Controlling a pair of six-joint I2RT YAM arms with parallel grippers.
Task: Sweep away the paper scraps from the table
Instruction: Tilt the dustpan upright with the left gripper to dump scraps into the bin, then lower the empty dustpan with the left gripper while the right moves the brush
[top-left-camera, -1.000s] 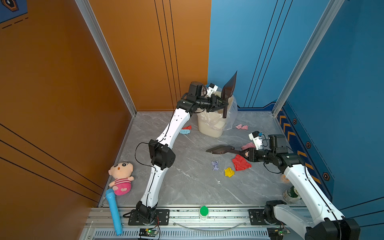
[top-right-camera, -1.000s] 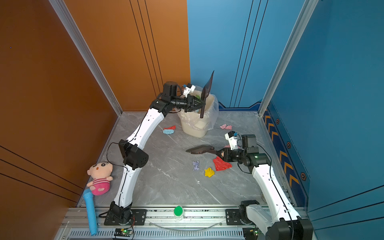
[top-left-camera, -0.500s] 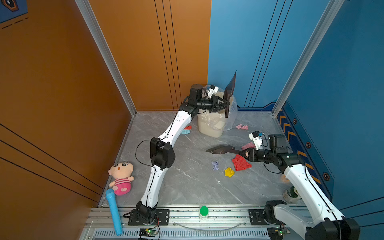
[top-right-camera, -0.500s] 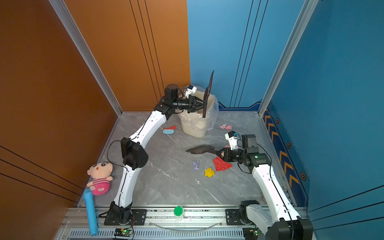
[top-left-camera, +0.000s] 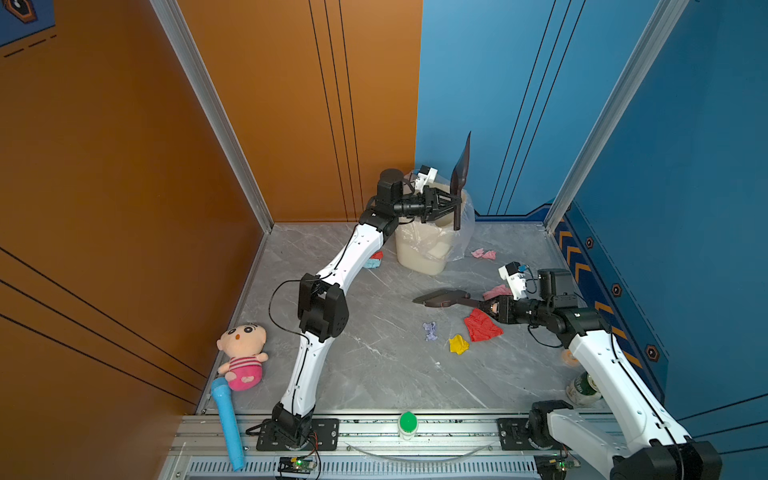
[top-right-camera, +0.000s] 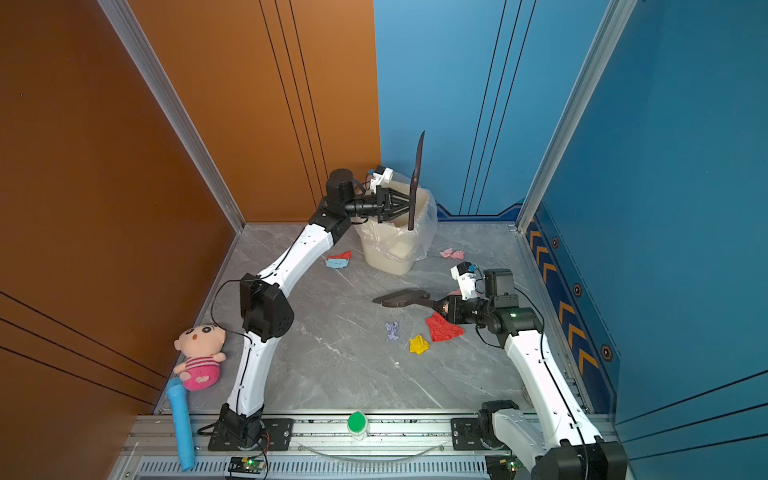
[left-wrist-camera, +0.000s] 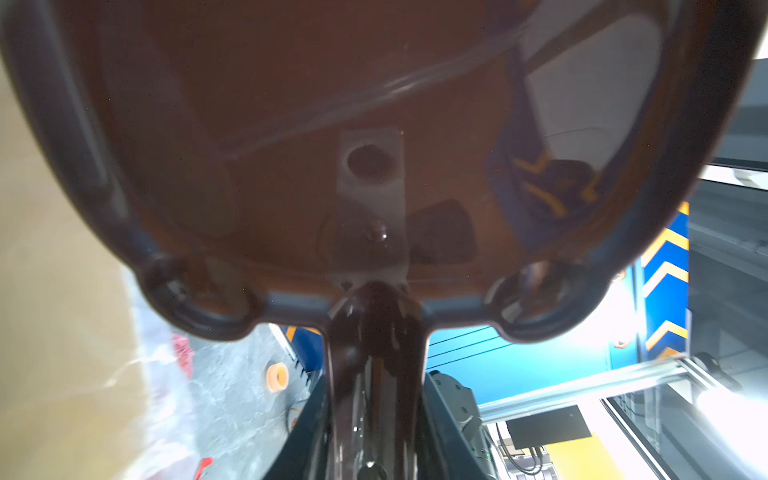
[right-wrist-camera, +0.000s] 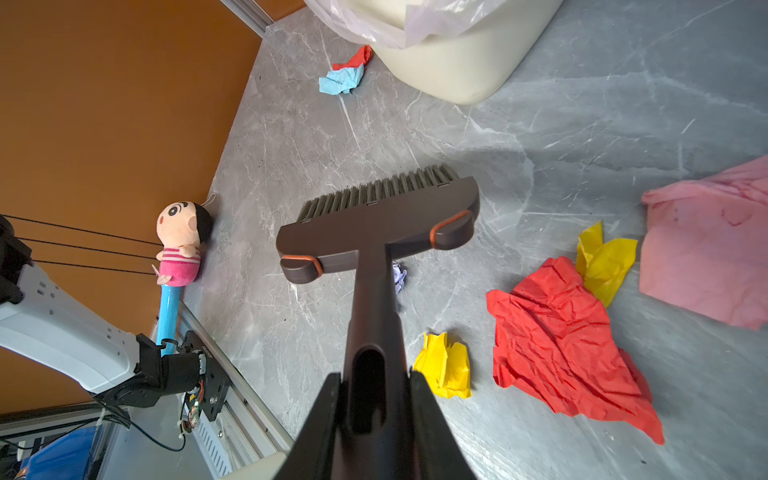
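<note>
In both top views my left gripper (top-left-camera: 451, 203) (top-right-camera: 405, 203) is shut on the handle of a dark brown dustpan (top-left-camera: 461, 174) (left-wrist-camera: 291, 124), held upright, edge-on, over the lined cream bin (top-left-camera: 424, 253). My right gripper (top-left-camera: 484, 306) (right-wrist-camera: 376, 415) is shut on the handle of a brown brush (top-left-camera: 442, 297) (right-wrist-camera: 374, 224), its bristles just above the table (top-left-camera: 374, 374). The paper scraps lie loose: red (top-left-camera: 482, 326), yellow (top-left-camera: 458, 344) and lilac (top-left-camera: 431, 331) near the brush, pink (top-left-camera: 484, 253) (right-wrist-camera: 706, 249), and light blue with red (top-right-camera: 337, 262) beside the bin.
A plush doll (top-left-camera: 241, 357) and a blue tube (top-left-camera: 227, 424) lie at the front left corner. A green-capped bottle (top-left-camera: 407, 424) stands on the front rail. A bottle (top-left-camera: 582, 388) and an orange roll (top-left-camera: 567, 357) sit by the right wall. Walls close three sides.
The left wrist has turned, so the dustpan now stands more upright and edge-on over the bin. The right arm and brush have not moved.
</note>
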